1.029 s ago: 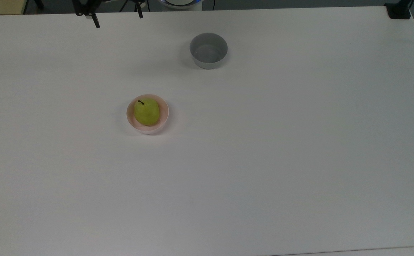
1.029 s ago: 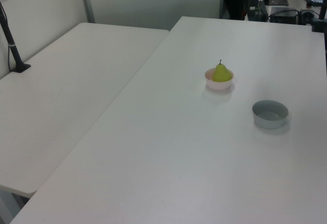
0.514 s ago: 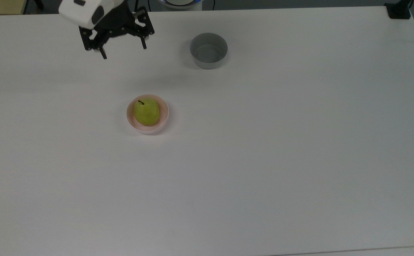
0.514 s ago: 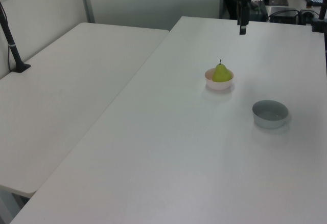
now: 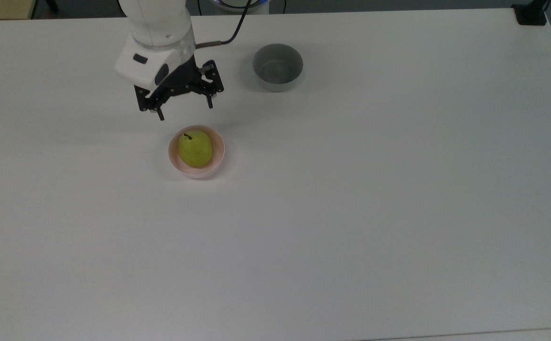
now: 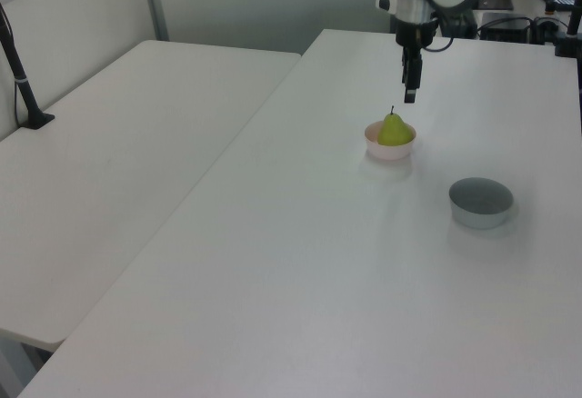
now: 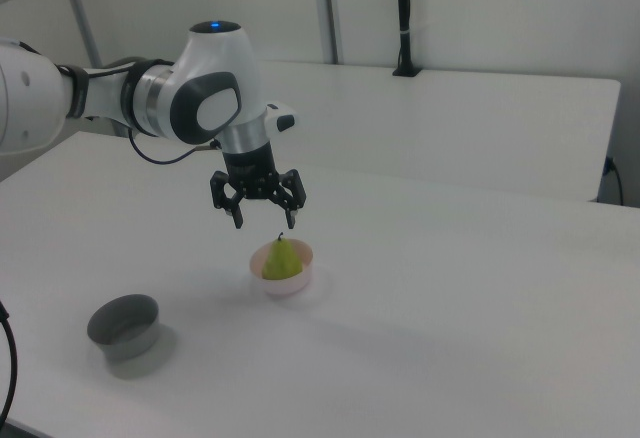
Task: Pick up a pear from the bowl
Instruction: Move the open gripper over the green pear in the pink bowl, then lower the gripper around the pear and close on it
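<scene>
Yellow-green: one pear (image 5: 195, 148); two bowls.

No writing to call out here: nothing readable on the table (image 5: 351, 213), no label, brand mark, number or sign anywhere across the top view, left view or right view.

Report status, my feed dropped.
Hand open, above table short of pear. Pear upright in pink bowl. Grey bowl off to the side; path clear.
</scene>
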{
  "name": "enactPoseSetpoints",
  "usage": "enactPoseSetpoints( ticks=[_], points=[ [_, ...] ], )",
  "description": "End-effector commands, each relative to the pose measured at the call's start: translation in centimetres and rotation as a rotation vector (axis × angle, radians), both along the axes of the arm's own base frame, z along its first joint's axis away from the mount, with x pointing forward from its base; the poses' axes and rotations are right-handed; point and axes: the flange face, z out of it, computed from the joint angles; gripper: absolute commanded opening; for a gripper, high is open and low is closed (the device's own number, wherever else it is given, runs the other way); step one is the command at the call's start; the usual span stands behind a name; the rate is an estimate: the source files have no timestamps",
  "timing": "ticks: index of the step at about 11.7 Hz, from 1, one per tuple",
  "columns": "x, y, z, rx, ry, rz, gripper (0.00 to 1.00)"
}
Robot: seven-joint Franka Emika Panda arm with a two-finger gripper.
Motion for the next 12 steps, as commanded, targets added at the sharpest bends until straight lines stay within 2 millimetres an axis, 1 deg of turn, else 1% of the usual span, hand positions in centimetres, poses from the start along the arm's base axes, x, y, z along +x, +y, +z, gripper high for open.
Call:
enactPoseSetpoints(
  ticks=[1, 2, 5, 6, 7, 8, 9, 10, 11, 12],
  points=[
    [0.7, 0.7, -2.9, -0.001, -0.003, -0.011, 1.0],
    [0.9, 0.8, -3.3, -0.004, -0.01, -0.007, 1.0],
    [1.0, 1.0, -5.9, -0.018, -0.021, 0.004, 1.0],
    [1.0, 1.2, -6.6, -0.02, -0.024, 0.007, 0.97],
    [1.0, 1.2, -7.1, -0.021, -0.018, 0.007, 0.9],
    [1.1, 1.2, -7.6, -0.023, -0.012, 0.008, 0.81],
    [1.1, 1.2, -7.6, -0.023, -0.017, 0.009, 0.62],
    [1.2, 1.1, -7.6, -0.024, -0.02, 0.007, 0.38],
    [1.2, 1.2, -7.6, -0.023, -0.02, 0.009, 0.16],
    [1.2, 1.0, -7.6, -0.024, -0.02, 0.006, 0.01]
  ],
)
